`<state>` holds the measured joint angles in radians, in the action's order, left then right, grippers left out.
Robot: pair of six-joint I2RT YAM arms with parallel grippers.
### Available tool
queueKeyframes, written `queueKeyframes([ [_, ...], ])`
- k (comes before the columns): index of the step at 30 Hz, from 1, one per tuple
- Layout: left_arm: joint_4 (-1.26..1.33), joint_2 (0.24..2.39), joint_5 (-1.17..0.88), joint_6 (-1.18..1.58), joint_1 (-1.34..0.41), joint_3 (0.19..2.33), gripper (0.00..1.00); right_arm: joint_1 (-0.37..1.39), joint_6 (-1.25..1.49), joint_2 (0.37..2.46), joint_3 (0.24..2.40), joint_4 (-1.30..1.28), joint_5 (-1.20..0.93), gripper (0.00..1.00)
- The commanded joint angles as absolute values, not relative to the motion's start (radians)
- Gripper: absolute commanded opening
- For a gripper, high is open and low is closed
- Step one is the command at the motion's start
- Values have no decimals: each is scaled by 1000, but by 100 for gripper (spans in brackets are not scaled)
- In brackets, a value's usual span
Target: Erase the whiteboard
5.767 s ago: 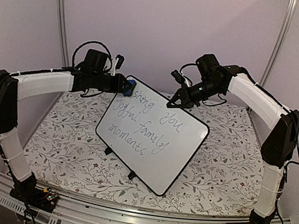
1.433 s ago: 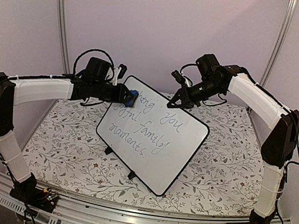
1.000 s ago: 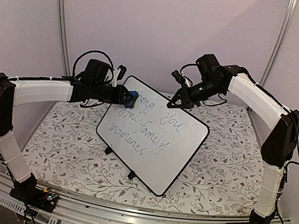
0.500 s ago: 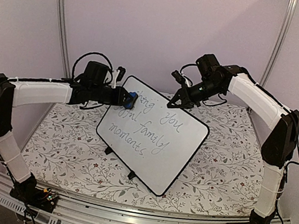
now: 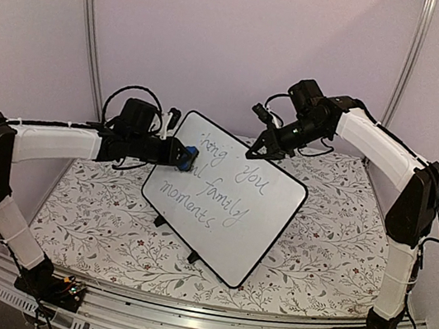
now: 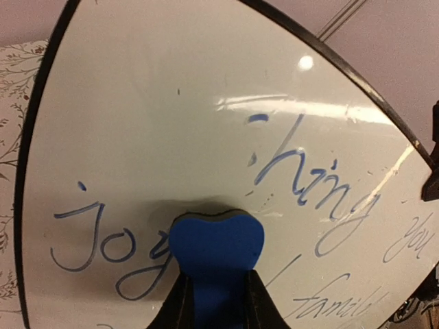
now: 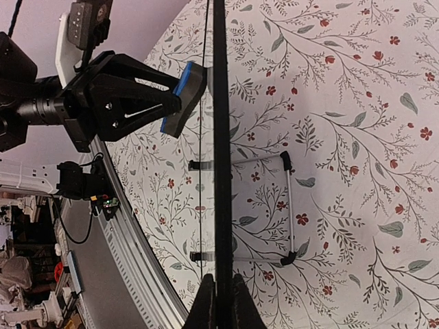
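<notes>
Pinching a blue eraser [image 6: 217,240] between the two fingers of the left gripper [image 6: 218,291], clamped on its sides, pad pressed to the board [image 6: 158,116] over the tail of "joy". Nipping the board's black top edge in the right gripper [image 7: 219,295], fingers almost together on it.

Seen only from the left wrist: blue ink, "hing" just right of the eraser, wiped white above. Seen only from the right wrist: the board edge-on, a wire prop [image 7: 288,205] behind it. Seen only from above: the board standing tilted back, mid-table [image 5: 94,220], with "you", "family" and "moments" legible.

Counted: one board, one eraser, two black feet [image 5: 192,257], two arms [image 5: 56,143].

Against half a second ago: eraser lower, down from the first written line to the second. Against the oldest frame: the letter before "hing" gone.
</notes>
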<state>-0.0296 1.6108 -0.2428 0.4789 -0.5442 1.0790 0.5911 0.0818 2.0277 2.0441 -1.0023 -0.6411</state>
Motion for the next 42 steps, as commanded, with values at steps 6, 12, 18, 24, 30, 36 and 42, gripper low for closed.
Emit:
queueKeyframes([
  [6, -65, 1721, -225, 430, -556, 1274, 0, 618, 17, 1977, 2036, -988, -627, 0],
  [12, -82, 1741, -218, 429, -548, 1303, 0, 618, 17, 1969, 2036, -988, -625, 0],
  [18, 24, 1664, -244, 485, -554, 1117, 0, 620, 14, 1962, 2011, -983, -617, 0],
  [24, 54, 1597, -246, 497, -554, 1038, 0, 620, 16, 1964, 2023, -985, -620, 0],
  [30, 46, 1643, -257, 479, -555, 1117, 0, 621, 18, 1970, 2014, -985, -618, 0],
  [36, 12, 1719, -263, 449, -555, 1254, 0, 624, 21, 1969, 2015, -989, -613, 0],
  [42, -35, 1759, -282, 443, -556, 1336, 0, 626, 20, 1969, 2020, -991, -608, 0],
])
